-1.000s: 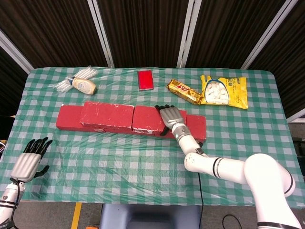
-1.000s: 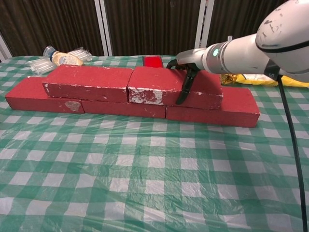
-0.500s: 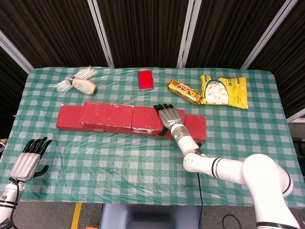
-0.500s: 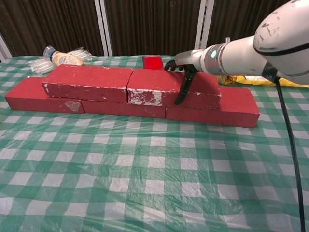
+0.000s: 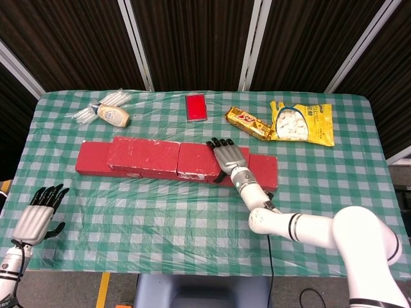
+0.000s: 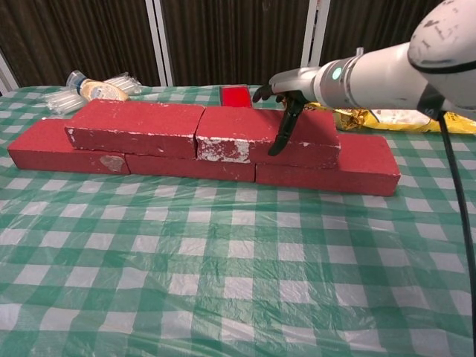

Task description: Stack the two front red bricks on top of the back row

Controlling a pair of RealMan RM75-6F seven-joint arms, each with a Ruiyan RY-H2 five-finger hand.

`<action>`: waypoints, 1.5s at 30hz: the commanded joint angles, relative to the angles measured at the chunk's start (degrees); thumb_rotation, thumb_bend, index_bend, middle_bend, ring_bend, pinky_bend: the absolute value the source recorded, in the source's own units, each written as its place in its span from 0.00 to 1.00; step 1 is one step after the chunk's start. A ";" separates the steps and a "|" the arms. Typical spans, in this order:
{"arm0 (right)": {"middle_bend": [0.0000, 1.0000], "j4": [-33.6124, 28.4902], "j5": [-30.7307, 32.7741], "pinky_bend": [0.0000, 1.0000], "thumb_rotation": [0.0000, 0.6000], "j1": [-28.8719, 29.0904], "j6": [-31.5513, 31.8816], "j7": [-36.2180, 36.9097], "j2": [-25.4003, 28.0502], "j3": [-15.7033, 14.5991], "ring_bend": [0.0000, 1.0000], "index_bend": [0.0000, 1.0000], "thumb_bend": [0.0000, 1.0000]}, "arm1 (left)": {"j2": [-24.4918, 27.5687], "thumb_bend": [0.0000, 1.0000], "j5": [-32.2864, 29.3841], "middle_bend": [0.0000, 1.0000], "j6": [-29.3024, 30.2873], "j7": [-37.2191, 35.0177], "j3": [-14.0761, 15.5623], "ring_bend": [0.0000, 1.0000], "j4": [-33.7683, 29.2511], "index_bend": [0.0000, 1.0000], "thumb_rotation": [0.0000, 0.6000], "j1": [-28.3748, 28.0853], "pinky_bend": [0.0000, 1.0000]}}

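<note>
Two red bricks lie end to end on top of the lower red row (image 6: 335, 169): the left upper brick (image 6: 137, 126) (image 5: 142, 154) and the right upper brick (image 6: 238, 132) (image 5: 196, 159). My right hand (image 6: 286, 93) (image 5: 228, 157) is spread over the right end of the right upper brick. Its thumb points down the brick's front face, and its fingers (image 6: 260, 93) hover just above the back edge. My left hand (image 5: 38, 215) hangs with fingers apart and nothing in it, at the table's near left corner, far from the bricks.
Behind the bricks lie a plastic-wrapped bottle (image 5: 110, 114), a small red flat box (image 5: 196, 106), a gold snack bar (image 5: 247, 122) and a yellow snack bag (image 5: 300, 122). Green checked cloth (image 6: 238, 282) covers the table in front of the bricks.
My right hand and forearm have risen a little over the right upper brick, which slid slightly left against its neighbour. The left hand has barely moved.
</note>
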 commanded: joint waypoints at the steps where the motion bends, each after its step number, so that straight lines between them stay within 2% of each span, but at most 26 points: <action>1: 0.00 -8.09 -5.67 0.04 1.00 -3.54 2.98 3.46 6.56 1.16 0.00 0.00 0.07 | 0.07 0.32 0.25 0.00 0.34 0.16 0.08 0.00 -0.24 0.00 1.00 0.11 0.02; 4: 0.00 -14.61 -11.83 0.04 1.00 -7.94 5.44 7.04 12.72 1.13 0.00 0.00 0.07 | 0.22 0.32 0.86 0.00 1.10 0.54 0.26 0.00 -0.81 0.00 1.00 0.30 0.02; 6: 0.00 -17.81 -16.04 0.03 1.00 -11.18 6.27 9.09 16.91 0.03 0.00 0.00 0.07 | 0.31 0.32 1.33 0.00 1.68 0.85 0.42 0.00 -1.23 0.00 1.00 0.46 0.02; 8: 0.00 -19.62 -19.01 0.02 1.00 -13.77 6.25 10.88 20.18 -1.07 0.00 0.00 0.12 | 0.37 0.32 1.67 0.00 1.97 1.15 0.57 0.00 -1.56 0.00 1.00 0.54 0.02; 12: 0.00 -20.06 -25.46 0.00 1.00 -19.13 5.41 15.66 25.12 -3.24 0.00 0.05 0.28 | 0.39 0.32 2.12 0.00 1.96 1.55 0.82 0.00 -2.18 0.00 1.00 0.48 0.02; 15: 0.00 -18.69 -27.83 0.00 1.00 -21.16 4.02 17.64 26.37 -4.33 0.00 0.11 0.33 | 0.23 0.32 2.36 0.00 1.53 1.67 0.97 0.00 -2.25 0.00 1.00 0.23 0.02; 20: 0.00 -16.68 -30.74 0.00 1.00 -22.12 1.66 18.68 25.33 -5.19 0.00 0.18 0.40 | -0.10 0.32 2.77 0.00 1.13 1.85 1.20 0.00 -2.38 0.00 1.00 -0.07 0.02; 24: 0.00 -14.90 -31.10 0.00 1.00 -21.48 0.45 17.70 22.44 -5.35 0.00 0.20 0.41 | -0.18 0.32 2.68 0.00 0.92 2.06 1.28 0.00 -2.40 0.00 1.00 -0.07 0.02; 33: 0.00 -11.03 -28.05 0.00 1.00 -19.03 -1.56 13.55 16.14 -6.32 0.00 0.25 0.41 | 0.62 0.32 2.03 0.00 1.56 1.83 1.17 0.00 -2.73 0.00 1.00 0.61 0.02; 45: 0.00 -9.41 -25.21 0.00 1.00 -17.40 -2.20 11.62 12.94 -6.41 0.00 0.25 0.41 | 1.04 0.32 1.79 0.00 1.93 1.72 1.03 0.00 -2.99 0.00 1.00 0.99 0.02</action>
